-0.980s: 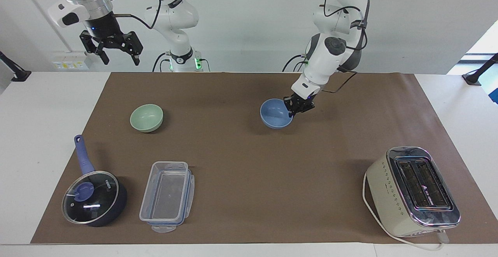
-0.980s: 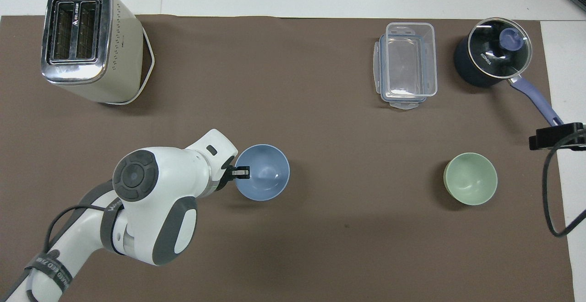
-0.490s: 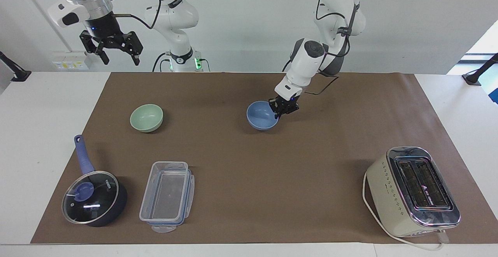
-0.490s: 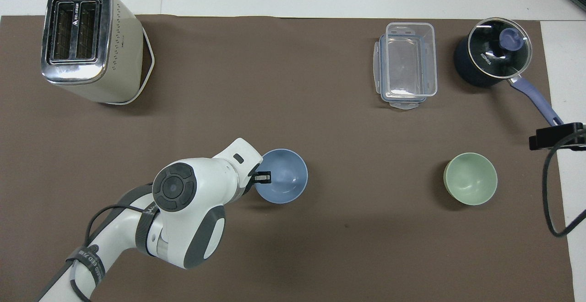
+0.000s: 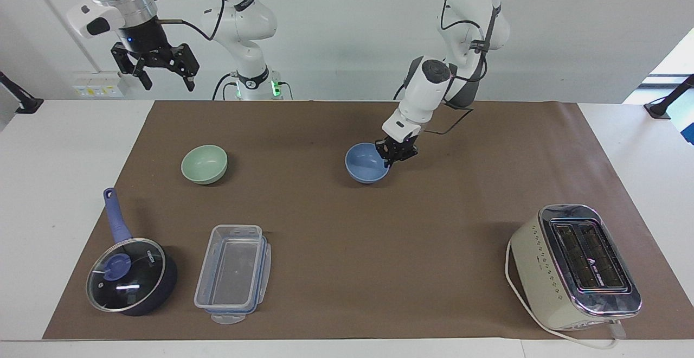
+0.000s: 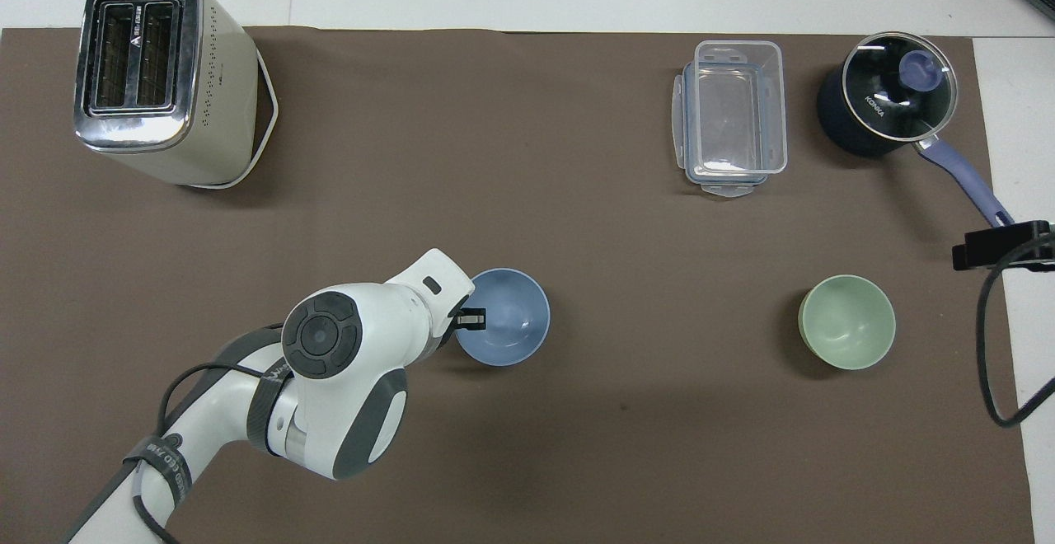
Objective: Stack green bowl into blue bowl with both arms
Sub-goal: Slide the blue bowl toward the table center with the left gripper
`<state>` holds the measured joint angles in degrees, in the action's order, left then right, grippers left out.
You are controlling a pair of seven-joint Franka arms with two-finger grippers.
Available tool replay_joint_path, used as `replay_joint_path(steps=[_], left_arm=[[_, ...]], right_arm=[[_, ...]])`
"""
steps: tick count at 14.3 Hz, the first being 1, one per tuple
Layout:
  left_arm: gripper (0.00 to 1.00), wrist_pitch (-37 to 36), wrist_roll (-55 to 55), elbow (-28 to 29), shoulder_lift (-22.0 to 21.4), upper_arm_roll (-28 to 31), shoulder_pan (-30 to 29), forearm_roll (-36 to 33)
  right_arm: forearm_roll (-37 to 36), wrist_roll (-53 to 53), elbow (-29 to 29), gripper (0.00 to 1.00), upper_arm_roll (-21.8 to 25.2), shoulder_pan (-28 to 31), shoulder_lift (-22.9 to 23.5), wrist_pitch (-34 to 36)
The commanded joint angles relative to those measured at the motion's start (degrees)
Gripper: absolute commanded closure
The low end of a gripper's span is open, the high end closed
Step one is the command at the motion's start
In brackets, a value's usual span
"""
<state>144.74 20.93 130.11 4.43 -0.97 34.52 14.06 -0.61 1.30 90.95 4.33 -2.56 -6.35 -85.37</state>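
Brown-matted worktop [image 5: 347, 228] fills the facing view under a plain white wall. The blue bowl [image 5: 367, 162] sits just past centre toward one o'clock. Over the last second it has shifted toward nine o'clock, closer to the green bowl [image 5: 204, 164], with nearly all of that travel in the first half-second. The left end effector [image 5: 389, 158] is pinched shut on the bowl's three o'clock rim, one finger inside the wall. Its forearm slopes down from one o'clock with the gripper pointing nearly straight down. I cannot tell whether the bowl's base is touching the mat or just clear of it. The green bowl stands untouched at about nine o'clock, well apart from the blue one. The right end effector [image 5: 168, 82] waits high at eleven o'clock with its fingers spread and nothing in them.

From overhead, the blue bowl [image 6: 507, 321] lies slightly toward seven o'clock of centre. It has moved toward three o'clock since a second ago and has then all but stopped. The left end effector [image 6: 471, 321] grips its nine o'clock rim, and the arm comes up from seven o'clock with the elbow folded. The green bowl [image 6: 846, 321] is at about three o'clock and has not moved.

My reading is that the blue bowl has been brought to mid-worktop as the receiver. A release looks due next, and the green bowl has yet to be fetched.
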Motion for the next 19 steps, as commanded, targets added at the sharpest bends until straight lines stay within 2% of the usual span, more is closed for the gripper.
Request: replay_joint_path(steps=[1,4,7,11,12,13,16,19], left_arm=[[1.0,0.5,1.3,-0.4,0.5,0.8,0.5,-2.7],[1.0,0.3,1.2,-0.4,0.5,0.7,0.3,-2.7],[0.77,0.2,1.3,-0.8,0.5,0.6,0.1,-2.7],[0.66,0.1,1.3,-1.6,0.6,0.6,0.0,-2.7],[0.59,-0.2,1.3,-1.9,0.4,0.7,-0.1,-2.7],[0.48,-1.4,1.3,-2.8,0.3,0.7,-0.2,-2.7],[0.02,-9.3,0.7,-6.7,-0.9,1.1,-2.1,-2.7],[0.0,-16.3,-1.1,-10.2,-3.2,1.1,-5.5,-5.7]], right_arm=[[0.4,-1.4,0.5,0.0,-0.3,0.6,-0.7,0.0],[0.4,-1.4,0.5,0.0,-0.3,0.6,-0.7,0.0],[0.4,-1.4,0.4,0.0,-0.3,0.6,-0.7,0.0],[0.4,-1.4,0.4,0.0,-0.3,0.6,-0.7,0.0],[0.4,-1.4,0.5,0.0,-0.3,0.6,-0.7,0.0],[0.4,-1.4,0.5,0.0,-0.3,0.6,-0.7,0.0],[0.4,-1.4,0.5,0.0,-0.3,0.6,-0.8,0.0],[0.4,-1.4,0.5,0.0,-0.3,0.6,-0.7,0.0]])
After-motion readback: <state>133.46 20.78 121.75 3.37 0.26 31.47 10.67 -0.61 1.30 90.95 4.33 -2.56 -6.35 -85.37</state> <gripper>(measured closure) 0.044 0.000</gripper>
